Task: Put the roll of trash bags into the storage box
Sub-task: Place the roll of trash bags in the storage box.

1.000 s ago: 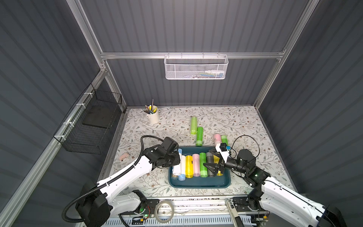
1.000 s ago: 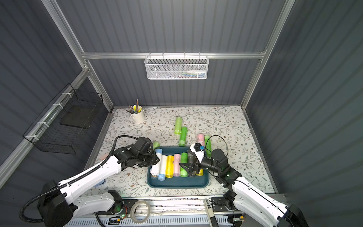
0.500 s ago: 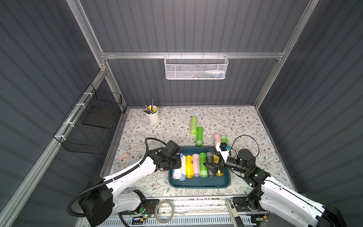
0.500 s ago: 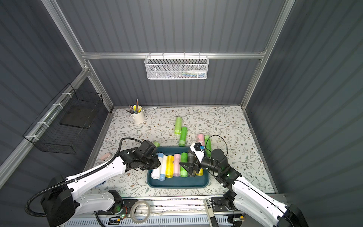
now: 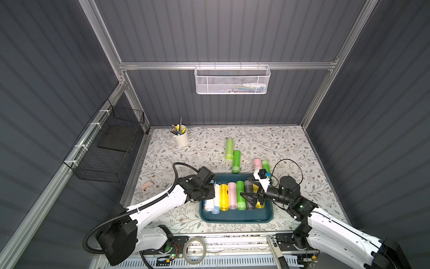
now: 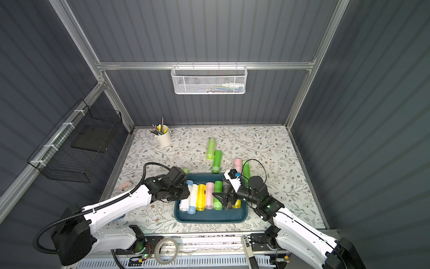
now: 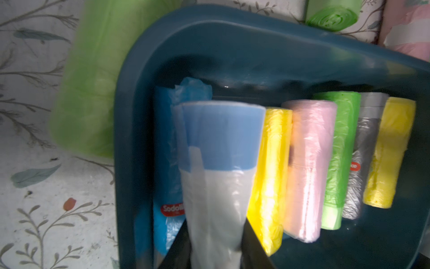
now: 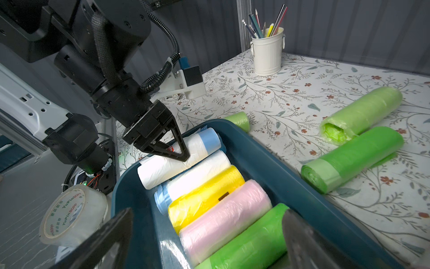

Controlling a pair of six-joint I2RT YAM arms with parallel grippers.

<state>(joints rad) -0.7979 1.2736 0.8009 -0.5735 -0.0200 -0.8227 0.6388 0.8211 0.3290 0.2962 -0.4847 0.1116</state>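
Observation:
The storage box [image 5: 235, 220] [image 6: 209, 220] [image 7: 130, 116] [image 8: 267, 158] is a dark teal tray at the table's front. It holds a row of rolls: white and blue, yellow, pink, green, grey and yellow. My left gripper [image 5: 209, 192] [image 6: 183, 192] [image 7: 216, 251] [image 8: 183, 151] is shut on a white roll of trash bags [image 5: 209, 204] [image 6: 185, 205] [image 7: 218, 163] [image 8: 167, 165] with a blue end. The roll hangs tilted over the tray's left end, just above a blue roll. My right gripper [image 5: 246, 187] [image 6: 221, 188] [image 8: 207, 244] stands open over the green and grey rolls, holding nothing.
Loose rolls lie behind the tray: light green [image 5: 229, 148], green [image 5: 236, 161], pink [image 5: 256, 163], green [image 5: 265, 165], and a pale green one [image 6: 185, 170] at the tray's far left corner. A pen cup [image 5: 181, 137] stands at back left. A tape roll [image 5: 194, 250] sits on the front rail.
My left gripper has lowered the white roll over the tray's left end. The right arm has not moved.

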